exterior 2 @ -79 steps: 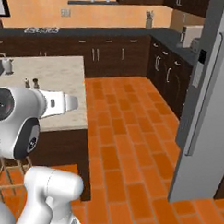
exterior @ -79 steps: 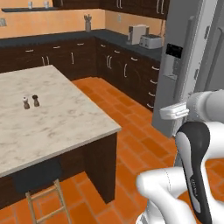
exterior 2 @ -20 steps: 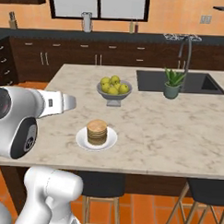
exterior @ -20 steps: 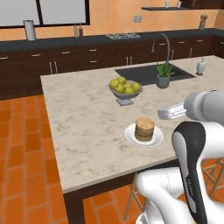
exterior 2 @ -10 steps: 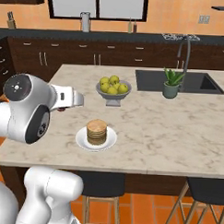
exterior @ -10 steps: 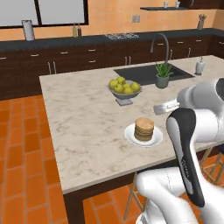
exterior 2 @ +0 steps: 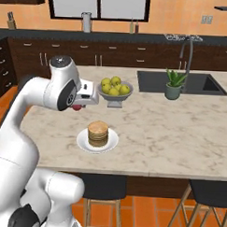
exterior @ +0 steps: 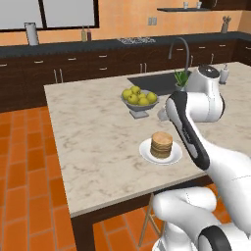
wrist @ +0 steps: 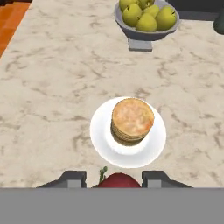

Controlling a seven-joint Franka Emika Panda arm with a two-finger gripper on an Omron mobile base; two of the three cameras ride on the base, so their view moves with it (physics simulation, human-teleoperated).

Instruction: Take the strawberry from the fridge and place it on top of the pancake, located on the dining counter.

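Note:
The strawberry (wrist: 119,180), small and red with a green stem, sits between my fingertips (wrist: 72,178) at the bottom of the hand view. My gripper (exterior 2: 77,106) is shut on it and hangs above the dining counter (exterior 2: 180,132), just left of the pancake (exterior 2: 97,133) and higher than it. The pancake (wrist: 132,119) is a golden stack on a round white plate (wrist: 100,135), lying just ahead of the berry in the hand view. In the left base view the pancake (exterior: 162,144) sits beside my forearm. The fridge is out of view.
A grey bowl of yellow-green apples (exterior 2: 114,89) stands just behind the plate. Further right are a potted plant (exterior 2: 174,85), the sink (exterior 2: 201,84) and its faucet (exterior 2: 186,46). Stools (exterior 2: 102,192) stand under the counter's near edge.
The base has turned from the fridge to the dining counter. Over the last second the arm has swung forward over the counter, carrying the strawberry close to the pancake.

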